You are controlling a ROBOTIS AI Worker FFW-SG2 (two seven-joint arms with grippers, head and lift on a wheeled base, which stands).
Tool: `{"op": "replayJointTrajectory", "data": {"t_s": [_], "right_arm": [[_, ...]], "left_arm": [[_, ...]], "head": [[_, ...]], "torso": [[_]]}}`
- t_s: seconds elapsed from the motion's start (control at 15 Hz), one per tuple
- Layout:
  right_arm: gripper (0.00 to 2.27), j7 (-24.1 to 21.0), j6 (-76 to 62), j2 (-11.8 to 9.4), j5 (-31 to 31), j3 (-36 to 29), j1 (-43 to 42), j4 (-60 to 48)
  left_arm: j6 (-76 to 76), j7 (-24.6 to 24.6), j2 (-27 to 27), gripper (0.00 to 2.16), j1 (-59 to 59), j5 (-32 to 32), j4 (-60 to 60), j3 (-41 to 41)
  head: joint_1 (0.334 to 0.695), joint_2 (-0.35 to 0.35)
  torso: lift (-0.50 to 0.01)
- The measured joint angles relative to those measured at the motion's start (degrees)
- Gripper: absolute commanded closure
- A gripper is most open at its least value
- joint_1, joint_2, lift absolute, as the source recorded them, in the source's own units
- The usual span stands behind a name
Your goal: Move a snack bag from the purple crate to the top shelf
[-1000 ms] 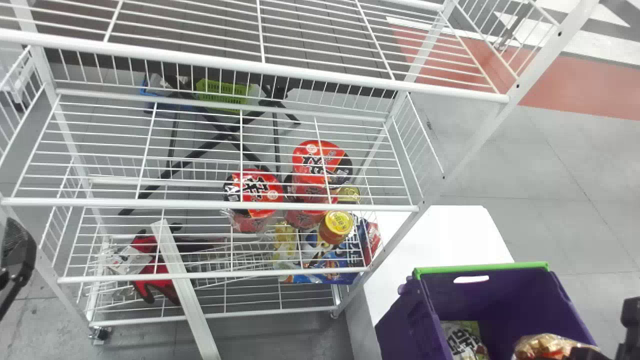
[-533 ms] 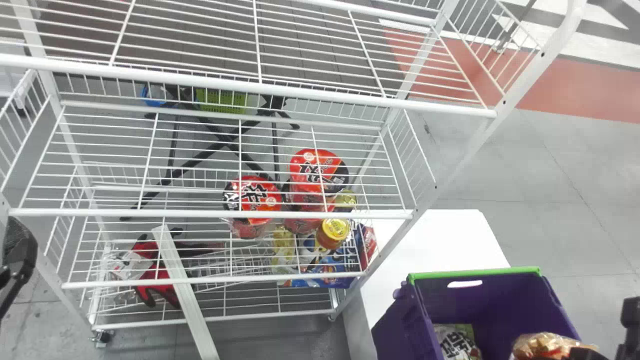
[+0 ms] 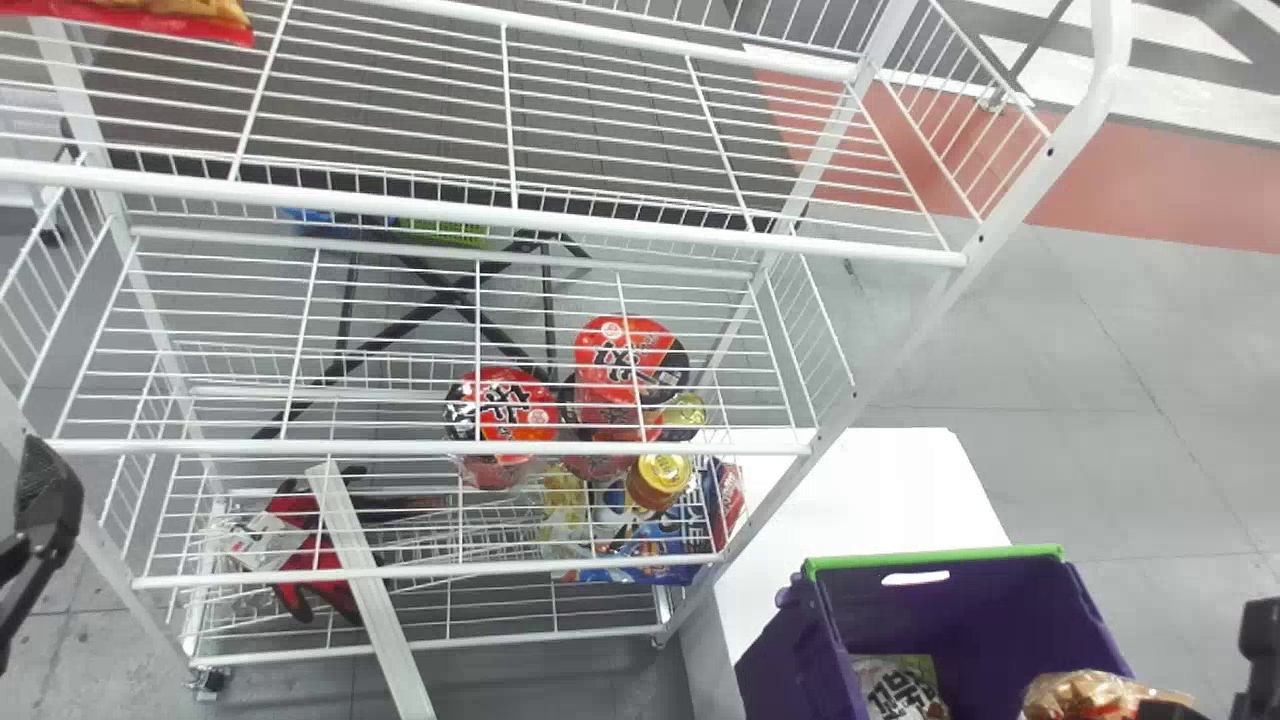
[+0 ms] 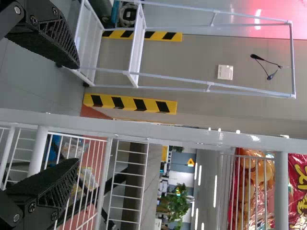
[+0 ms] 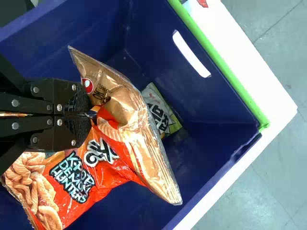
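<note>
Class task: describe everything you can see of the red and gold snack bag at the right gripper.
The red and gold snack bag looks like shiny plastic film, printed with white lettering and curled, ridged snacks. Its gold part is creased and bent, ending in a flat edge. The right gripper pinches it at the purple plastic crate; whether it touches the walls is unclear.

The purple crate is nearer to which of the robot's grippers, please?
Right. The right gripper is over the purple crate, shut on a snack bag; the left gripper, open, is away by the left end of the white rack.
</note>
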Motion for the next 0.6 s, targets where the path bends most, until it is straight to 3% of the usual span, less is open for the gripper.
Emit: {"op": "replayJointTrajectory", "data": {"t_s": [0.6], "right_arm": [[2.25, 0.48, 0.0, 0.0, 0.0, -0.03, 0.61, -0.25]], "left_arm": [[-0.17, 0.0, -0.29, 0.14, -0.02, 0.0, 0.05, -0.24]], "head": [[0.695, -0.35]], "torso": [[-0.213]]}}
